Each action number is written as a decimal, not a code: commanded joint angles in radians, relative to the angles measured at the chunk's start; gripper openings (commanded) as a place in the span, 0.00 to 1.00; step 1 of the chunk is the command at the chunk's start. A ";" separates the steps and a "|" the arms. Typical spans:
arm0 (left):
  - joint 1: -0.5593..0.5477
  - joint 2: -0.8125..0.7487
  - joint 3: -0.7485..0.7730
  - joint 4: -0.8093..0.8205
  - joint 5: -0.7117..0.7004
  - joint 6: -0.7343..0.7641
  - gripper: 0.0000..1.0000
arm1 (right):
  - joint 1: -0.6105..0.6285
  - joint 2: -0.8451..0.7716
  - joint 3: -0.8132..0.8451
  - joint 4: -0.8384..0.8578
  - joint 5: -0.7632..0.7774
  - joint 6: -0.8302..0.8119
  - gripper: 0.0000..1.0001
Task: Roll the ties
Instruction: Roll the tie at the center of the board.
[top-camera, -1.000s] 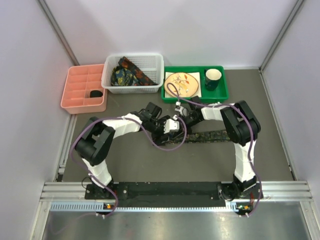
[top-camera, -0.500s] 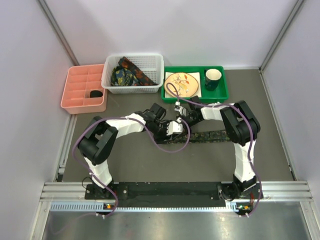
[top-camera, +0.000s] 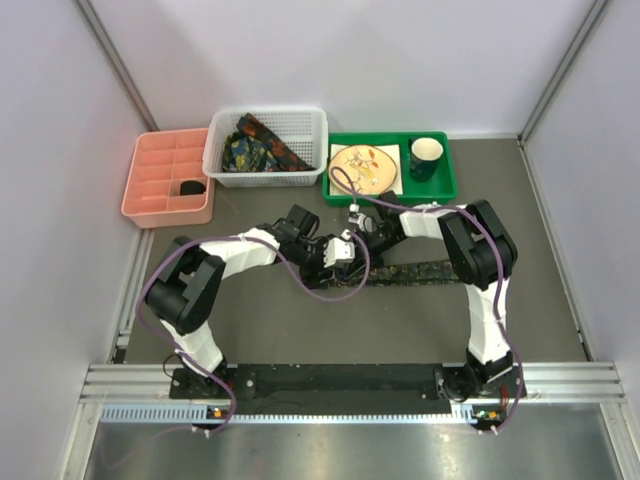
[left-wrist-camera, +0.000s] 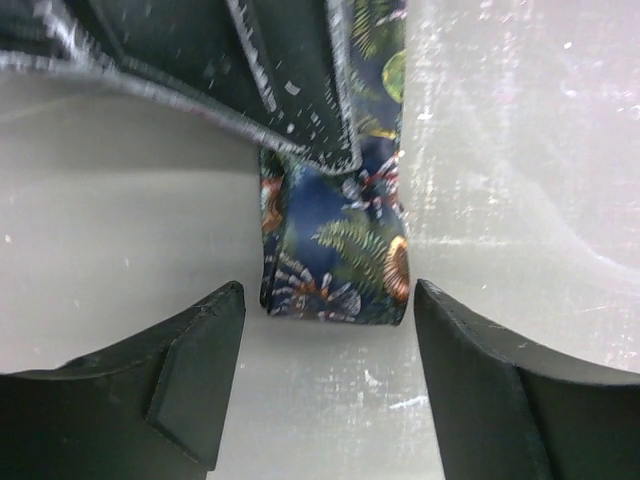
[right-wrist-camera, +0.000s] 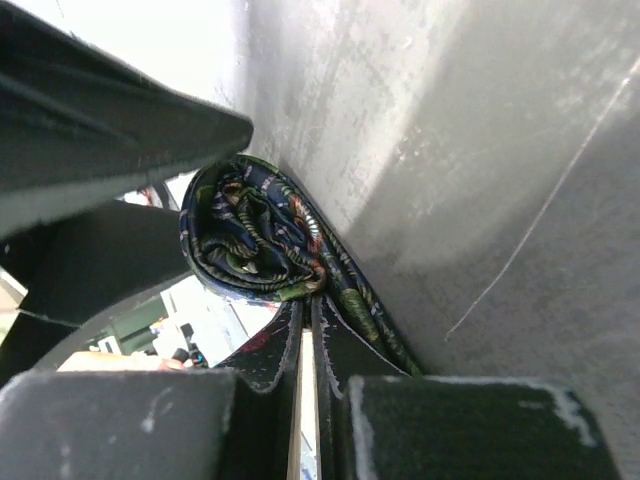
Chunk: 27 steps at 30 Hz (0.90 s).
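**Left gripper** (left-wrist-camera: 328, 300): fingers (left-wrist-camera: 190, 390) well apart, straddling the rolled end of the tie (left-wrist-camera: 335, 250). The roll sits between them. The right-hand finger is just beside the fabric, and contact cannot be told. A narrow gap shows at the other finger. Nothing is held.

**Left arm:** elbow bent out toward the table's (top-camera: 300, 330) left edge. The forearm runs right toward the table's middle, wrist low over the surface.

**Right gripper** (right-wrist-camera: 308, 300): fingers (right-wrist-camera: 345, 370) pressed together, tips at the outer edge of the roll with fabric pinched between them. The coil sits just beyond the tips. In the left wrist view these fingers lie across the tie's upper side.

**Right arm:** elbow folded high near the right side. The forearm reaches left toward the middle and meets the left gripper there.

**Tie:** one end coiled at the table's middle. The rest lies flat in a straight strip running toward the right edge.

**Basket** (top-camera: 225, 165): white, at the far edge, holding the basket ties (top-camera: 255, 150) in a loose heap.

**Pink tray** (top-camera: 150, 160): far left corner, with compartments.

**Green tray** (top-camera: 445, 185): far edge, right of the basket, carrying a plate (top-camera: 365, 168) and a cup (top-camera: 425, 157).
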 joint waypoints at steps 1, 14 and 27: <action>-0.009 -0.008 0.026 0.020 0.063 0.058 0.67 | 0.017 0.044 0.023 -0.035 0.104 -0.059 0.00; -0.061 -0.025 0.121 -0.006 0.139 -0.030 0.40 | 0.018 0.067 0.027 -0.022 0.107 -0.032 0.00; -0.151 0.167 0.200 -0.027 -0.109 -0.080 0.41 | 0.017 0.035 -0.009 0.034 0.069 -0.004 0.00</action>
